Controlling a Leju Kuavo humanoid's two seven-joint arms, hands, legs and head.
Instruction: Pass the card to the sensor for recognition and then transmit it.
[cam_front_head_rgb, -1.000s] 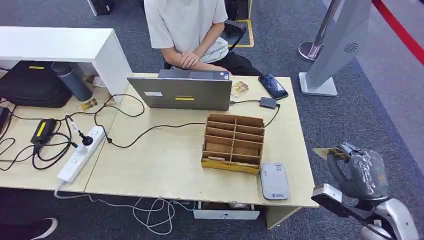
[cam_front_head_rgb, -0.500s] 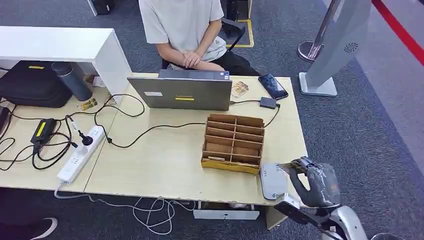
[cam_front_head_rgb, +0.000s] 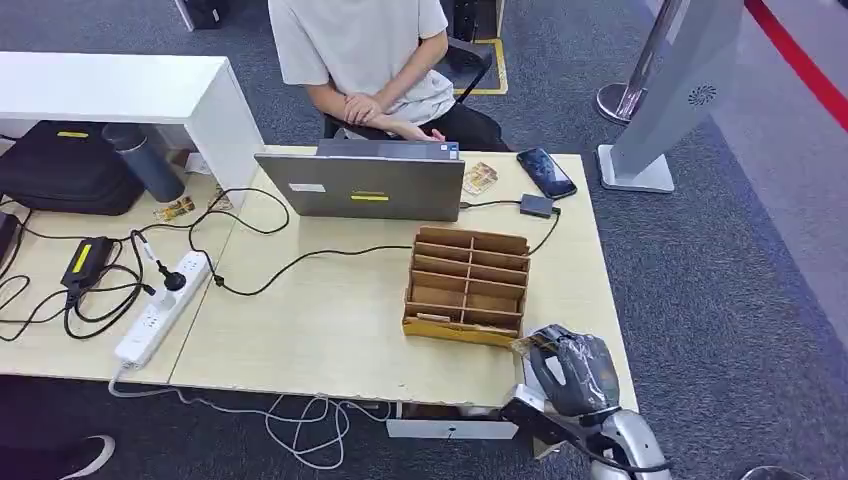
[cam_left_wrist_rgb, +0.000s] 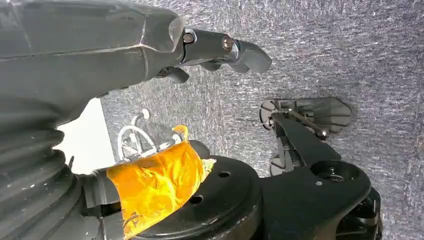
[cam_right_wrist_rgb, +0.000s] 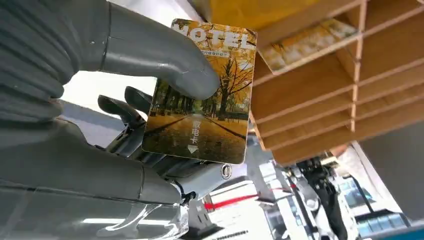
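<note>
The right hand pinches the card between thumb and fingers, holding it over the near right corner of the tabletop, where it covers the sensor. Just beside it stands the wooden organizer — a card lies in each of the two front compartments; the other slots look bare. The left hand hangs over carpet, fingers loosely apart, holding nothing.

Sensor hidden from you under right robot hand. Card part covered by thumb. Person cut off by head view's top edge.
</note>
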